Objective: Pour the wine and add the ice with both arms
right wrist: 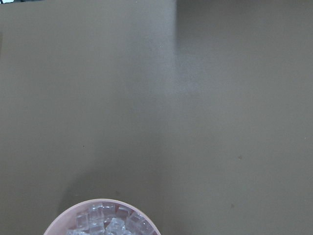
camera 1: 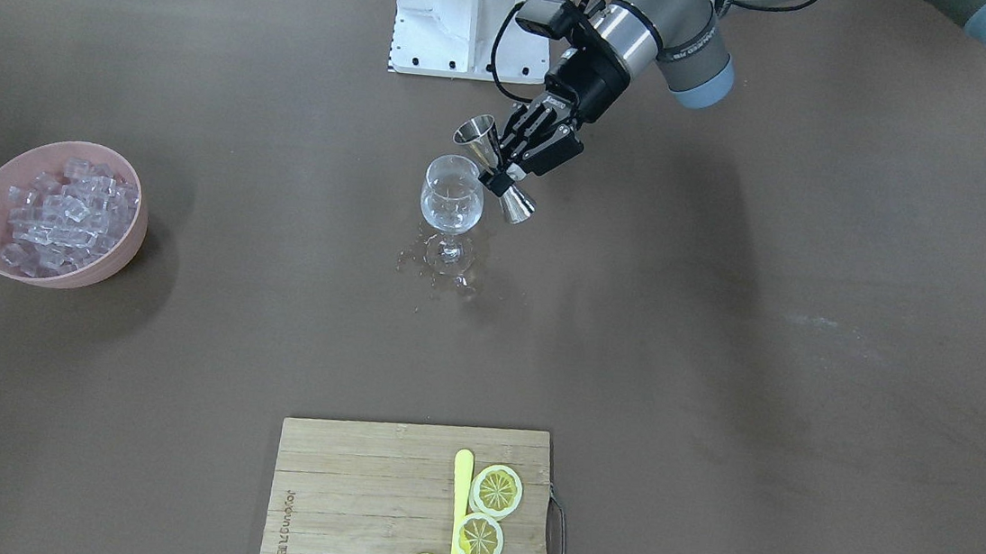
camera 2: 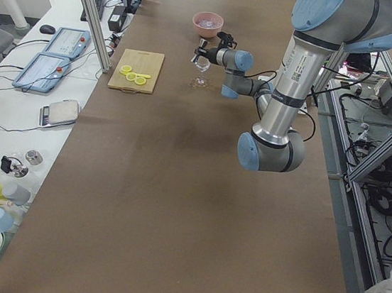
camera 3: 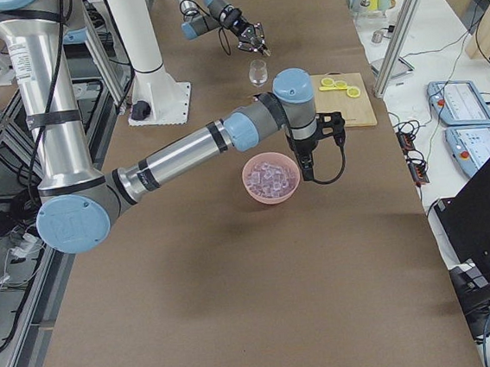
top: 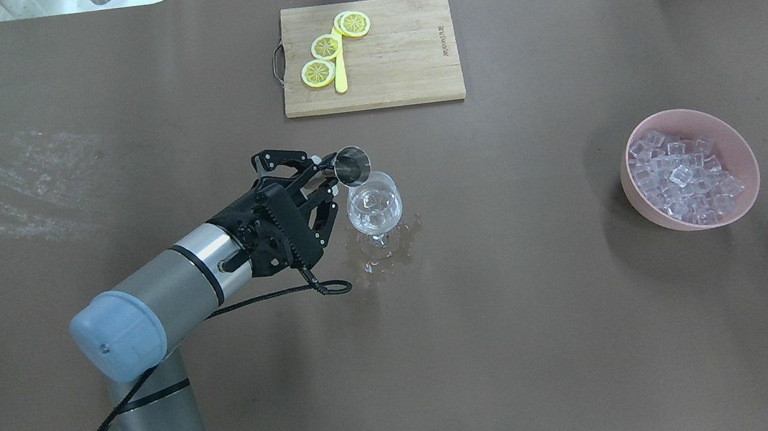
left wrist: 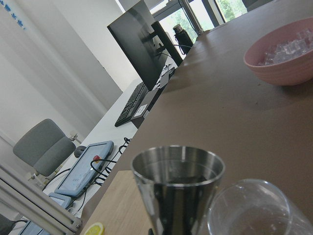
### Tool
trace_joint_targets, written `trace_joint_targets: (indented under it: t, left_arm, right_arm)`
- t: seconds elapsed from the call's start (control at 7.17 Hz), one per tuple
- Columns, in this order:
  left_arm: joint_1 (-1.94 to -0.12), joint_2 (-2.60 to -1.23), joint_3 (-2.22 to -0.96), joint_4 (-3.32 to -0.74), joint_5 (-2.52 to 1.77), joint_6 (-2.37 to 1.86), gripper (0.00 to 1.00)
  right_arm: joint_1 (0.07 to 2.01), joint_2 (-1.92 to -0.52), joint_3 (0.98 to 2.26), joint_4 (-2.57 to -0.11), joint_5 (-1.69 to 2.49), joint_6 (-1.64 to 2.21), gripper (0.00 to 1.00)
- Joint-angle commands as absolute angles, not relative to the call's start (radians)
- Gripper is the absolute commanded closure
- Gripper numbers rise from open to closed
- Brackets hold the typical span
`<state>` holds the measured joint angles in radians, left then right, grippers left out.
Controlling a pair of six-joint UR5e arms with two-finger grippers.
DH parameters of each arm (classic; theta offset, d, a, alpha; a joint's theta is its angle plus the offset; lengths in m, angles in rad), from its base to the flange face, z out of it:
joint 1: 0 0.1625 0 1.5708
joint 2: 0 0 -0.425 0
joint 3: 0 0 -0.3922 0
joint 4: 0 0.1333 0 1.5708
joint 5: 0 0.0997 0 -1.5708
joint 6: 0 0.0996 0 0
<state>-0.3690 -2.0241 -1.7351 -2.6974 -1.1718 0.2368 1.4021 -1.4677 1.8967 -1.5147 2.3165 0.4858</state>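
Note:
My left gripper (camera 1: 504, 172) is shut on the waist of a steel jigger (camera 1: 496, 169) (top: 351, 165), holding it tilted beside the rim of the wine glass (camera 1: 452, 201) (top: 373, 206). The glass stands upright with a little clear wine in its bowl. The jigger's mouth (left wrist: 177, 169) shows in the left wrist view, and I cannot tell what is inside it. The ice (camera 1: 65, 213) (top: 681, 174) lies heaped in a pink bowl (top: 746, 152). My right gripper (camera 3: 333, 125) hangs high near that bowl, and it is open.
Clear liquid is spilled on the brown table around the glass's foot (camera 1: 437, 273) (top: 388, 255). A wooden cutting board (camera 1: 345, 498) with lemon slices (camera 1: 496, 491) and a yellow knife (camera 1: 461, 491) lies at the table's edge. The white base block (camera 1: 464, 12) stands behind the glass.

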Motion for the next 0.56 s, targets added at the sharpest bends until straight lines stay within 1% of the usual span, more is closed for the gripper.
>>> trace_joint_targets:
  t: [0.0,0.14,0.28,0.42]
  left_arm:
    - [-0.37,-2.043,-1.729,-2.645,-1.135,0.335,1.0]
    - [-0.37,-2.068,-1.73,-2.642,-1.087,0.498,1.0]
    - [-0.37,-2.095,-1.73,-2.619,-1.082,0.526,1.0]
    - [-0.37,-2.091,-1.729,-2.603,-1.072,0.535,1.0]
  right_arm:
    - [1.402,-1.468,1.902,-1.516,2.318,0.489,0.08]
    - [1.402,-1.468,1.901,-1.516,2.318,0.489,0.08]
    - [1.402,-1.468,1.902,-1.514,2.318,0.489,0.08]
    - [1.402,-1.468,1.901,-1.514,2.318,0.489,0.08]
